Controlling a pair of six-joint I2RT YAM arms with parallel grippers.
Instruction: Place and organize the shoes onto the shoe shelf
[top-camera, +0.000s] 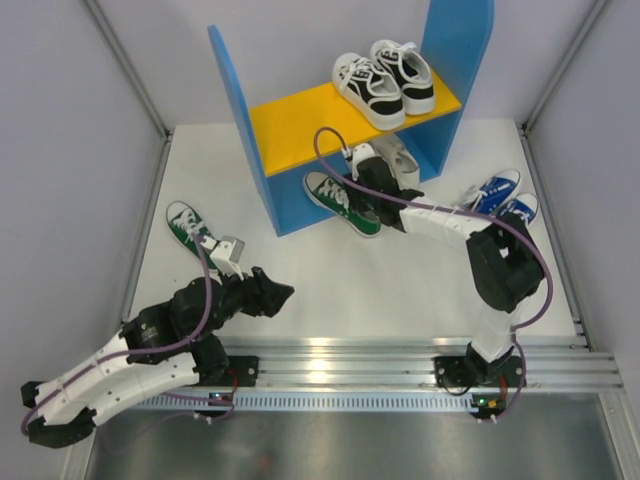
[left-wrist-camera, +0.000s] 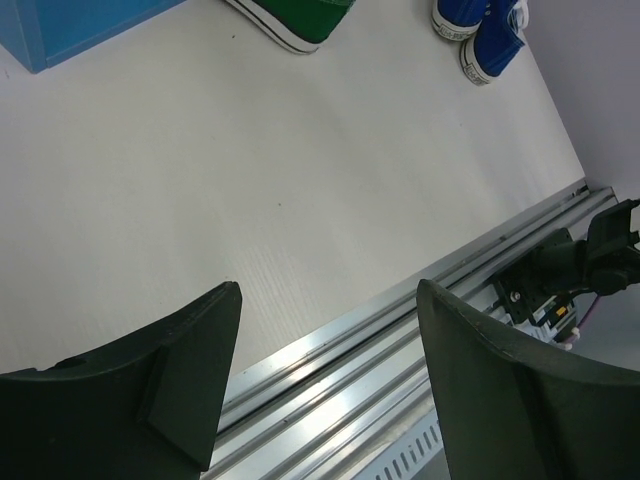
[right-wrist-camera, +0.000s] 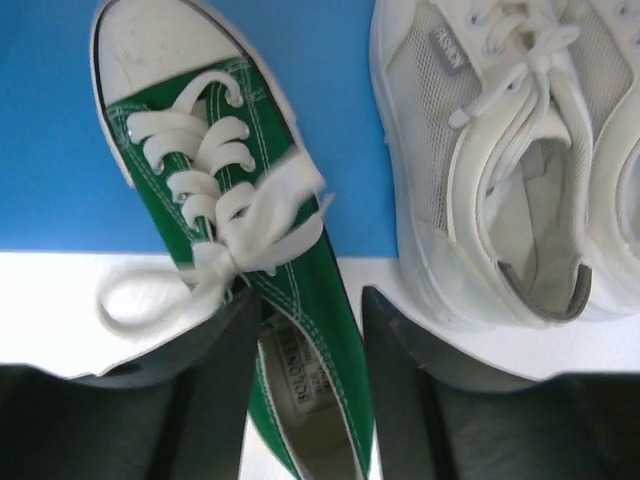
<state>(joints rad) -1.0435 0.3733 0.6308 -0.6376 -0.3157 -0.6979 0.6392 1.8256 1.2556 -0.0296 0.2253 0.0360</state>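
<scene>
My right gripper (right-wrist-camera: 312, 325) is opening around the green sneaker (right-wrist-camera: 320, 270), with one finger against each side of its heel end. The toe lies ahead on the blue base of the shoe shelf (right-wrist-camera: 50, 150). A white sneaker (right-wrist-camera: 500, 170) sits ahead-right. My left gripper (left-wrist-camera: 328, 310) is spread wide above the table (left-wrist-camera: 200, 200), holding nothing.

The shoe shelf (top-camera: 300, 120) stands upright, with blue sides and a yellow board. On its blue base sit the white pair (top-camera: 395, 160) and, just beside it, a green shoe (right-wrist-camera: 300, 290) with its heel out over the desk (top-camera: 350, 290). The other green shoe (top-camera: 186, 224) lies well to the left — the blue pair (top-camera: 500, 195) to the right.
</scene>
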